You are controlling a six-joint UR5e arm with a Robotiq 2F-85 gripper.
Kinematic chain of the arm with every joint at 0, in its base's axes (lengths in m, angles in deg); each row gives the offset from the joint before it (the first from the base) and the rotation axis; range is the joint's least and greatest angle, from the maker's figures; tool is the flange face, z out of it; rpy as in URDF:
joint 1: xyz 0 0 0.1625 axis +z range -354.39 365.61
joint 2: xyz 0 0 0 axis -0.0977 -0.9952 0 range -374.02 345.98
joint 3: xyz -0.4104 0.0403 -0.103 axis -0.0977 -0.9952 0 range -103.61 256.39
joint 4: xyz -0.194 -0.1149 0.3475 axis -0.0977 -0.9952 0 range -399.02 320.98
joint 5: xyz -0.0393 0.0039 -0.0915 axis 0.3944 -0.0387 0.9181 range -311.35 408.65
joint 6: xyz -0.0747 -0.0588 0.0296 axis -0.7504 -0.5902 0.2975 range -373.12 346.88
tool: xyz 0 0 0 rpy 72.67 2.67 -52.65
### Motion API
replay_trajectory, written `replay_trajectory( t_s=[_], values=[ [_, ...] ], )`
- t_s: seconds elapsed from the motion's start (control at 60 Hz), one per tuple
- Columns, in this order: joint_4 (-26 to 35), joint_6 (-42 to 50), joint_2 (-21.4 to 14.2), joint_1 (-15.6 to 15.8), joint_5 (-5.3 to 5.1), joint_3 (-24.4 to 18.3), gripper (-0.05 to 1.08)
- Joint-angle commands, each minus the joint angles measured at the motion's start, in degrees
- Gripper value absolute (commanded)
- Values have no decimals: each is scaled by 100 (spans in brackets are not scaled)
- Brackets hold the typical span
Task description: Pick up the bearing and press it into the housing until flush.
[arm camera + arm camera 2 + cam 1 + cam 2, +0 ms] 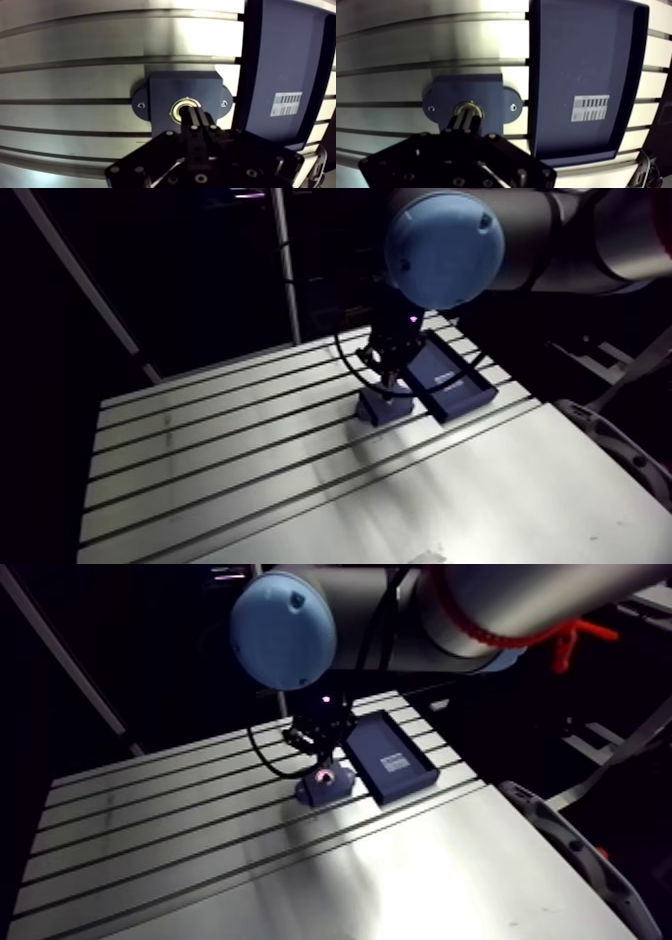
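1. Most of the way through, by the look: picking up and placing judged done, pressing judged in hand.
2. Can find the bearing (179, 108) as a bright metal ring in the round bore at the middle of the dark-blue housing (165, 87); not lifted, not lying loose on the desk (75, 75).
3. Clenched fingers (193, 124), drawn together into one narrow column, grasping nothing, tips down on the bearing's middle and hiding part of the ring.
4. Reach the housing from 12 o'clock in the arm view; dark tray (280, 55) just beside the housing at about 2 o'clock, with nothing showing in it but a barcode label (286, 103).
5. Cannot tell from above whether the ring is level with the housing's top face or proud of it; no clear step or shadow round it, hinting at near-seated.
6. Left to do, as a judgement: press on until flush, then lift away straight, so as not to tilt or drag the ring.
7. No sign of tilt in the housing: squarely across the desk's slots, one screw (141, 105) on each ear.
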Motion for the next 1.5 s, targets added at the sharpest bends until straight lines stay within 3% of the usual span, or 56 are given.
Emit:
replay_trajectory(
  t_s=[0.017,0.133,0.15,0.167,0.2,0.233,0.25,0.267,0.417,0.833,1.133,1.5],
  values=[
    [93,-1,-92,21,-1,-96,106],
    [133,-1,-162,30,-9,-108,102],
    [183,-1,-164,30,-17,-138,86],
    [183,-1,-164,30,-17,-138,86],
    [399,-1,-172,37,5,-184,18],
    [399,-1,-172,37,5,-184,18],
    [521,-1,-210,38,0,-216,3],
    [622,-1,-276,38,-1,-236,0],
    [845,8,-441,38,-11,-407,0],
    [2759,350,-844,47,34,-1379,0],
    [3101,601,-1052,80,-1,-1838,0],
    [3691,932,-1114,383,-8,-2314,0]
  ],
)
